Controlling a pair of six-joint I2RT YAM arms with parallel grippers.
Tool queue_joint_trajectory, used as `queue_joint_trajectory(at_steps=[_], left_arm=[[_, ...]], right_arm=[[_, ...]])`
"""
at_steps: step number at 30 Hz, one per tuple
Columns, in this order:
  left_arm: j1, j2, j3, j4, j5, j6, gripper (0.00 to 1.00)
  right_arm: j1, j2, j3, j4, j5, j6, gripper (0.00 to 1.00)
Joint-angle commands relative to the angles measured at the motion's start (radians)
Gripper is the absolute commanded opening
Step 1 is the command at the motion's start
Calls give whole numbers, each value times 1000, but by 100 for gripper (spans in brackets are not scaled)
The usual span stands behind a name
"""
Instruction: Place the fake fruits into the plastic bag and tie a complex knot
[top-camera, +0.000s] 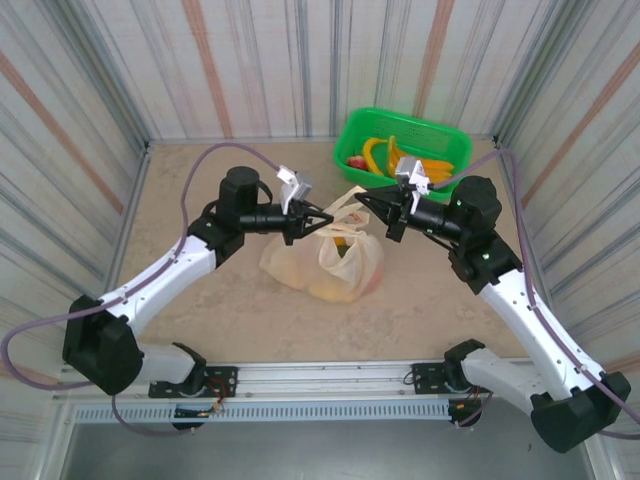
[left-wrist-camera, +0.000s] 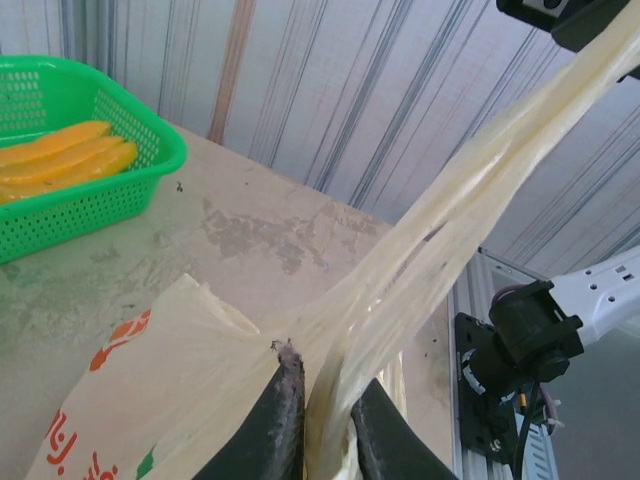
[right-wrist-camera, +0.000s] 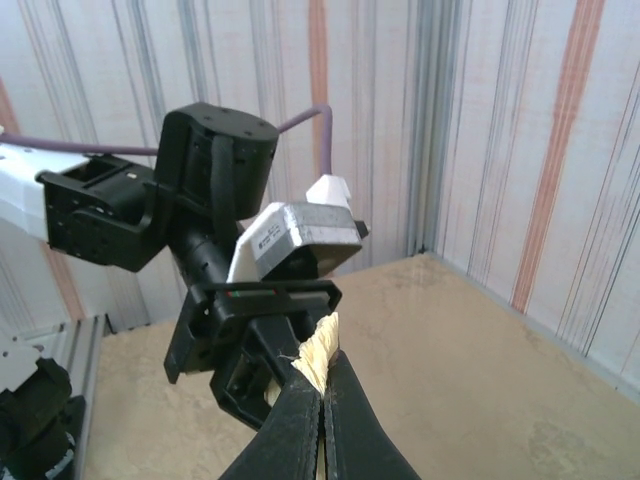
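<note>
The plastic bag (top-camera: 322, 262), cream with red prints, sits mid-table with fake fruits (top-camera: 347, 252) showing through its skin. My left gripper (top-camera: 328, 219) hovers just above its top, and my right gripper (top-camera: 360, 197) faces it from the right. In the left wrist view the left gripper (left-wrist-camera: 327, 368) is shut on a stretched handle strip (left-wrist-camera: 470, 190) that runs taut up to the right. The bag's printed side (left-wrist-camera: 120, 400) hangs below. In the right wrist view the right gripper (right-wrist-camera: 322, 390) is shut on a frayed cream handle end (right-wrist-camera: 322, 345).
A green basket (top-camera: 440, 132) stands at the back right with yellow bananas (top-camera: 378, 152) and a red fruit (top-camera: 357, 161) in it. It is also at the left wrist view's left edge (left-wrist-camera: 150, 165). Striped walls close three sides. The arm bases sit on a rail (top-camera: 330, 378) at the near edge.
</note>
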Motion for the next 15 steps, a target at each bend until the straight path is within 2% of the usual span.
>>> queue_joint_trajectory(at_steps=[1, 4, 6, 8, 11, 13, 15], left_arm=[[-14, 15, -11, -5, 29, -3, 15], [-27, 10, -16, 10, 29, 2, 22], [-27, -3, -27, 36, 1, -3, 33], [-27, -12, -30, 61, -35, -5, 34], [-24, 1, 5, 31, -101, -3, 23], [-11, 27, 39, -12, -101, -9, 13], [1, 33, 34, 5, -101, -35, 9]], right_arm=[[7, 16, 58, 29, 0, 28, 0], [12, 93, 117, -25, 10, 3, 0], [12, 115, 136, -31, -4, 0, 0], [20, 118, 131, -8, -40, 7, 0], [48, 93, 111, -5, -84, -7, 0], [74, 49, 76, -34, -131, -49, 0], [117, -12, 28, -87, -168, -125, 0]])
